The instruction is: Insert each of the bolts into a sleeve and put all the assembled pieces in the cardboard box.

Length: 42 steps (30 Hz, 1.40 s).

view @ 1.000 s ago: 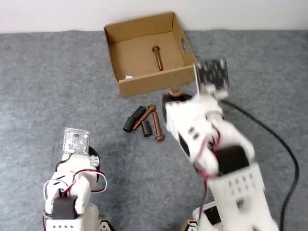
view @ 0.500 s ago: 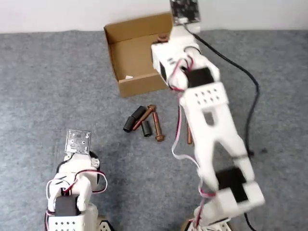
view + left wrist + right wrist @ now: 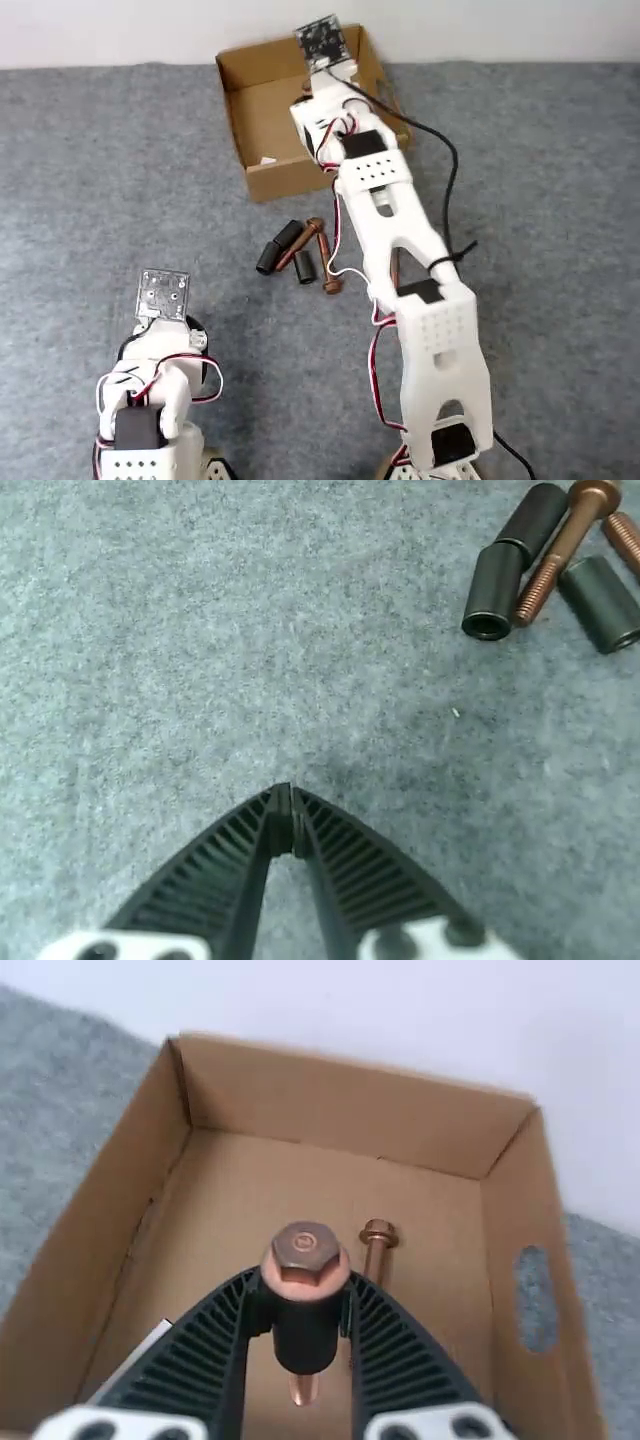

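My right gripper [image 3: 300,1305] is shut on an assembled piece [image 3: 304,1305], a copper bolt inside a black sleeve, and holds it upright above the floor of the cardboard box [image 3: 330,1110]. Another copper bolt [image 3: 375,1245] lies on the box floor just beyond it. From above, the right arm [image 3: 375,195] stretches over the box [image 3: 250,110]. On the carpet below the box lie several black sleeves [image 3: 268,257] and three copper bolts [image 3: 302,243]. My left gripper [image 3: 291,825] is shut and empty, low over bare carpet short of the sleeves [image 3: 492,602] and a bolt [image 3: 560,545].
Grey carpet [image 3: 100,180] covers the table. A white wall [image 3: 400,1010] rises behind the box. The right arm's black cable [image 3: 450,190] loops over the carpet to the right of the box. The left arm [image 3: 150,400] sits at the near left.
The right arm has swung from in front of the box out over it, carrying the bolt-and-sleeve piece above the box floor. The left arm has stayed put.
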Available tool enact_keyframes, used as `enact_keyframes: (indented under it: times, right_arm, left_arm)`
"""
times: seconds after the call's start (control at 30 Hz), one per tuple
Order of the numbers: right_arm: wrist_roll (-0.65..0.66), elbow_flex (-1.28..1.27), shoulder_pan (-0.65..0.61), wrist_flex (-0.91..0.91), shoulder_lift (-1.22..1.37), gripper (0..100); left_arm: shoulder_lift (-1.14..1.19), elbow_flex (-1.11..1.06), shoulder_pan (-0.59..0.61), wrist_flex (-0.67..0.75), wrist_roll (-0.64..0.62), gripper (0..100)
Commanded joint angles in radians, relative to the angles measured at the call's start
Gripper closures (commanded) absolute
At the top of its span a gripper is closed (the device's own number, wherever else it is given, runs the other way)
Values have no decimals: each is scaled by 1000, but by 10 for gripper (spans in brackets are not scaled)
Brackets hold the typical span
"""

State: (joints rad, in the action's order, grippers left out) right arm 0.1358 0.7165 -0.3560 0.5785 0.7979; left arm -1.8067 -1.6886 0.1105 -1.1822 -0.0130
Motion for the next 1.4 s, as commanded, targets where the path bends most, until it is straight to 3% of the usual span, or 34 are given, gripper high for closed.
enact_keyframes:
  times: [0.0, 0.33, 0.53, 0.83, 0.97, 1.17, 1.37]
  right_arm:
    - [17, 143, -12, -21, 39, 991]
    - [140, 195, -39, 73, 176, 984]
    - [155, 195, -44, 127, 173, 802]
    - [155, 301, -45, 188, 156, 916]
    - [150, 451, -58, 361, 153, 990]
    - [147, 646, -71, 622, 156, 991]
    - [147, 720, -71, 808, 150, 991]
  left_arm:
    - [-6, 5, 5, -8, 0, 994]
    - [-6, 5, 5, -9, 0, 994]
    - [-6, 5, 5, -9, 0, 994]
    - [-6, 5, 5, -9, 0, 994]
    - [-6, 5, 6, -9, 2, 994]
    - [-8, 4, 94, 17, 2, 994]
    - [-8, 4, 100, 17, 2, 994]
